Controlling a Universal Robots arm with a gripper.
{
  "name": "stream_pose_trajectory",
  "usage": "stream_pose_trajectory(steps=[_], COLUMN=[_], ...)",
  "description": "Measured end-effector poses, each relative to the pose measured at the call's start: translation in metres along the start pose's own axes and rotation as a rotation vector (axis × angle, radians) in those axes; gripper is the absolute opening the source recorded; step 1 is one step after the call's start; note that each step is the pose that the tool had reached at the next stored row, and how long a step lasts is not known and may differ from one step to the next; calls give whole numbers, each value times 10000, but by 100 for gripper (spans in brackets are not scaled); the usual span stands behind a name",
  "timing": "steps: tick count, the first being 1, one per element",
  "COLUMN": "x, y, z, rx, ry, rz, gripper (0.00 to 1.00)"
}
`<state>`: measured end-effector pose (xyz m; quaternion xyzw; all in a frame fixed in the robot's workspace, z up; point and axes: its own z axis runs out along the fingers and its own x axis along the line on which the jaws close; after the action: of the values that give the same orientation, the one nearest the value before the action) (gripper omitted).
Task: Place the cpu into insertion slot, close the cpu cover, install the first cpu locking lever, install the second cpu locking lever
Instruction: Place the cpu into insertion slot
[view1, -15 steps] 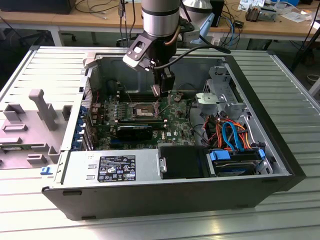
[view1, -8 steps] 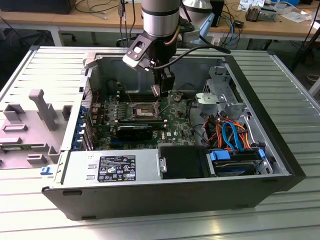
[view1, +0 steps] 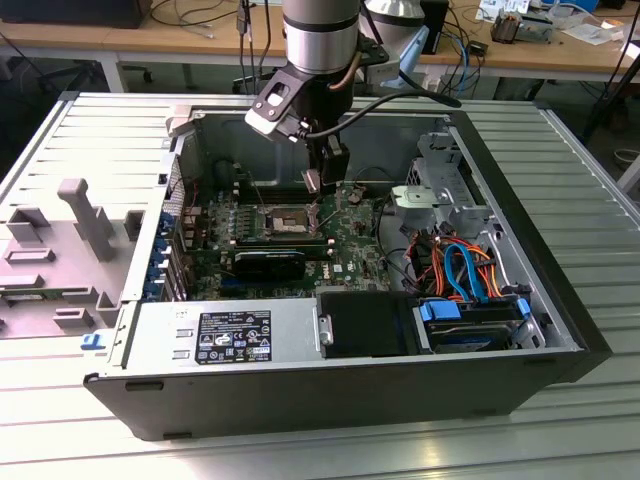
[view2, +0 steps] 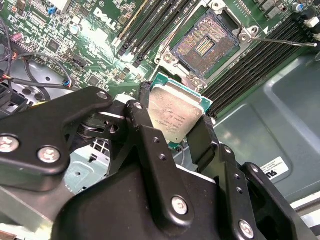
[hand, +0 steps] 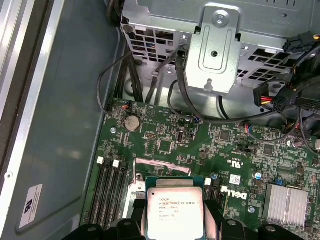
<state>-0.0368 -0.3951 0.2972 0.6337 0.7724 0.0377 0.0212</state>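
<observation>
My gripper (view1: 322, 180) hangs inside the open computer case, just above the green board. It is shut on the cpu (view2: 175, 112), a flat square chip with a dull silver top, pinched by its edges between the two black fingers (view2: 142, 117). In the first wrist view the cpu (hand: 175, 212) sits between the fingertips, over the board. The insertion slot (view2: 205, 42) lies open a short way off, its dark contact field exposed inside a shiny rim (view1: 283, 218). A metal frame (hand: 150, 166) standing behind the chip looks like the raised cpu cover. A thin wire lever (view2: 280, 42) sticks out beside the slot.
Long black memory slots (view2: 150, 30) flank the socket. A metal drive cage (view1: 435, 195) and coloured cables (view1: 460, 265) fill the exterior view's right side of the case. The power supply (view1: 225, 335) lies along the front. A finned heatsink (hand: 287, 205) sits on the board.
</observation>
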Motion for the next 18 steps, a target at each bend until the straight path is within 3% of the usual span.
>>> stream_pose_trajectory(steps=[18], x=[0], y=[-1], z=[7], rx=[-8], ry=[-45], rz=[532], gripper=[54])
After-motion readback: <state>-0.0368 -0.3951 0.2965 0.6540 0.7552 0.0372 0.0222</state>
